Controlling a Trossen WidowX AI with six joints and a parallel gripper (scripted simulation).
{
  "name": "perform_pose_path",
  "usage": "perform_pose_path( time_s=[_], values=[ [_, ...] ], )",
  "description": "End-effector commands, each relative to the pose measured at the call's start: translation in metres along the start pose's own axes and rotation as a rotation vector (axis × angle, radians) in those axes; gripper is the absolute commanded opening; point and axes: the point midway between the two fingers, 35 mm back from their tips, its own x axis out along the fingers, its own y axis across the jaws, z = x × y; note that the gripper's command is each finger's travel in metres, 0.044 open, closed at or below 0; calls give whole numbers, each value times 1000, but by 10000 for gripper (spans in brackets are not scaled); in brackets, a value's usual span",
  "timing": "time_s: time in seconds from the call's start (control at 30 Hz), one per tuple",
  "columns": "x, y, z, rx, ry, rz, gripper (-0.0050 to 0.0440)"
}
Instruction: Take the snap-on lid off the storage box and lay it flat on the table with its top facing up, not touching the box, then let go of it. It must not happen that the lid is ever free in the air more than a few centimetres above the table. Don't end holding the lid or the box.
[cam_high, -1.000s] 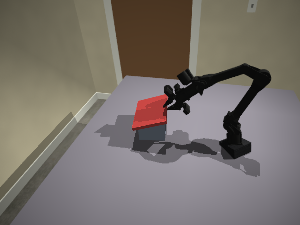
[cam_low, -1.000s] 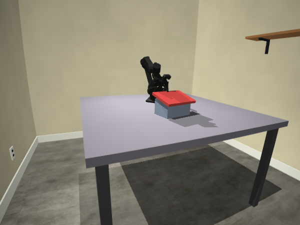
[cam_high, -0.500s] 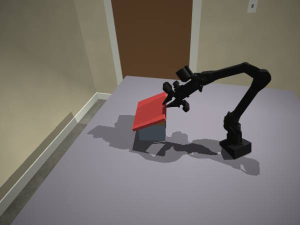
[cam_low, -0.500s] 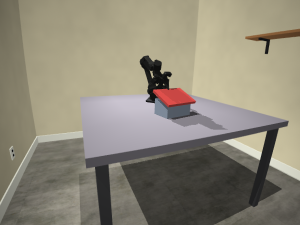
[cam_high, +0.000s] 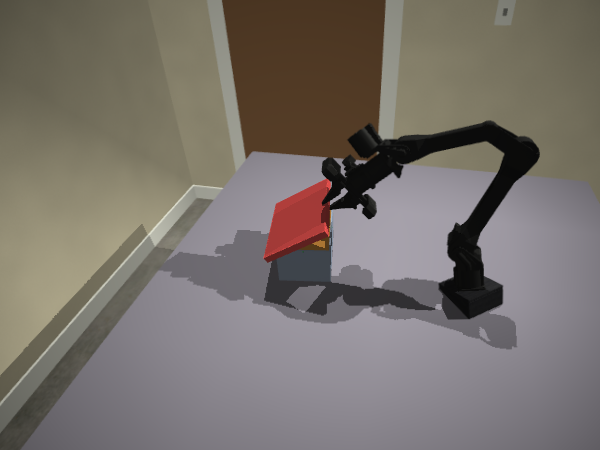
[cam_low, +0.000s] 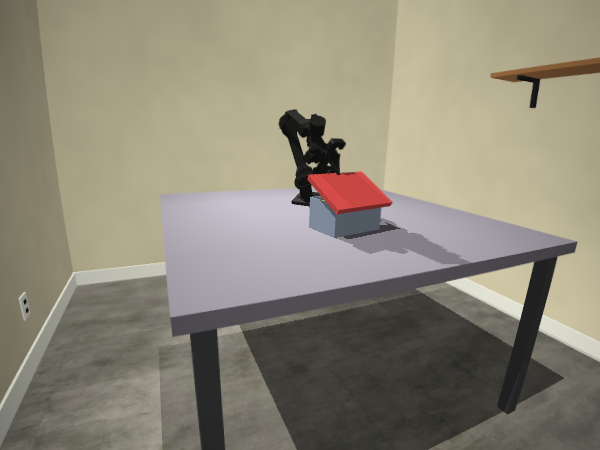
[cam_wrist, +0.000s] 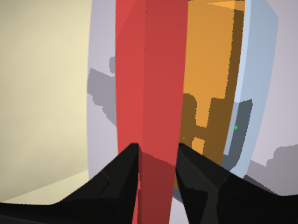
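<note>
Gripper (cam_high: 331, 200) pinches the raised edge of the red lid (cam_high: 298, 219), 1 finger on each face of the rim. Lid tilted steeply: gripped side lifted off the blue-grey storage box (cam_high: 306, 262), far side low, still over the box's opposite wall. Orange interior (cam_wrist: 213, 76) exposed in wrist view. Box sits on the grey table (cam_low: 240, 250), near the arm's base (cam_high: 471, 296).
</note>
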Motion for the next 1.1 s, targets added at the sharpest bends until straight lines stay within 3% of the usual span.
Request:
perform_pose_path(
  time_s=[0.0,1.07],
  values=[
    [-4,11,0,3,0,13,-50],
    [-30,43,0,3,0,13,-50]
  ],
)
